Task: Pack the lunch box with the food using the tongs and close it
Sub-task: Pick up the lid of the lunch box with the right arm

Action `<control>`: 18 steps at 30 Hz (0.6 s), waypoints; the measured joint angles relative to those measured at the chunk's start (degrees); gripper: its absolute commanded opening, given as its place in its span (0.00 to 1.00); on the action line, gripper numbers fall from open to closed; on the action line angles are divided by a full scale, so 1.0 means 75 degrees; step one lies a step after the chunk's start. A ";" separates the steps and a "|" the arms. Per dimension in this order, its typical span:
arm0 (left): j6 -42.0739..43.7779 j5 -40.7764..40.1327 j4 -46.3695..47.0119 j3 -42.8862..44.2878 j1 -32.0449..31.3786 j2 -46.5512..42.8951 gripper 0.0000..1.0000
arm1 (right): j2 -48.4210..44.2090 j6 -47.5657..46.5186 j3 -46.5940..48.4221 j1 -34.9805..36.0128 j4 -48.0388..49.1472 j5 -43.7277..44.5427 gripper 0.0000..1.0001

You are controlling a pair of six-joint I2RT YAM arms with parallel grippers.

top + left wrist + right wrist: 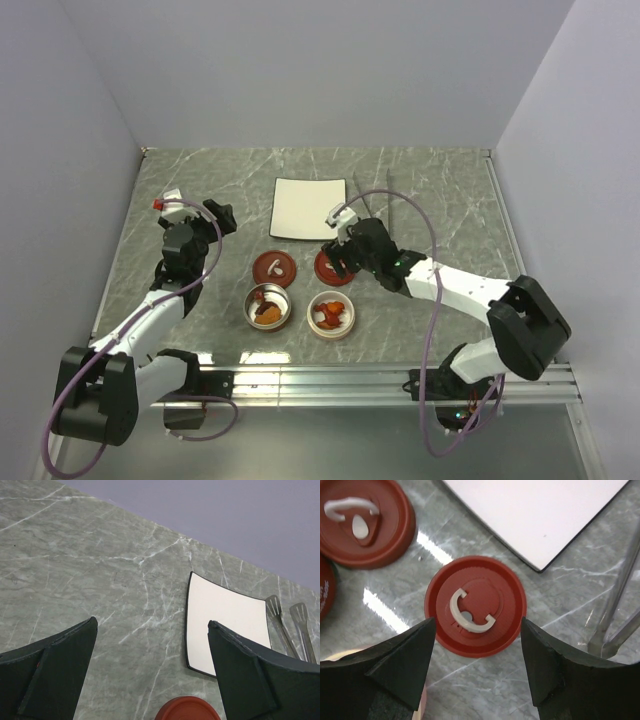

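Our left gripper point(152, 630) gapes wide with nothing between its fingers, at 9 o'clock of the white plate point(310, 208). Our right gripper point(476, 630) is spread wide astride a red lid point(476, 605), holding nothing; whether it touches the rim we cannot tell. The tongs point(385, 205) lie at 3 o'clock of the plate. The food point(268, 311) sits in two round tins point(246, 302) at 6 o'clock.
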 measured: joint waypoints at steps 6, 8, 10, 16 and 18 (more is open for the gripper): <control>0.0003 0.0006 0.0052 0.0000 0.0000 0.0023 1.00 | 0.0437 -0.0321 0.0265 0.0376 -0.0516 0.0385 0.75; 0.0003 0.0006 0.0070 0.0000 0.0000 0.0023 0.99 | 0.0685 -0.0411 0.0463 0.0510 -0.0679 0.0551 0.75; 0.0003 0.0009 0.0093 0.0000 0.0000 0.0023 1.00 | 0.0950 -0.0495 0.0653 0.0629 -0.0831 0.0711 0.74; 0.0000 0.0017 0.0096 0.0000 0.0000 0.0023 0.99 | 0.1649 -0.0662 0.1072 0.0764 -0.1209 0.0953 0.73; 0.0003 0.0017 0.0096 0.0000 0.0000 0.0026 0.99 | 0.1813 -0.0685 0.1148 0.0764 -0.1311 0.1043 0.73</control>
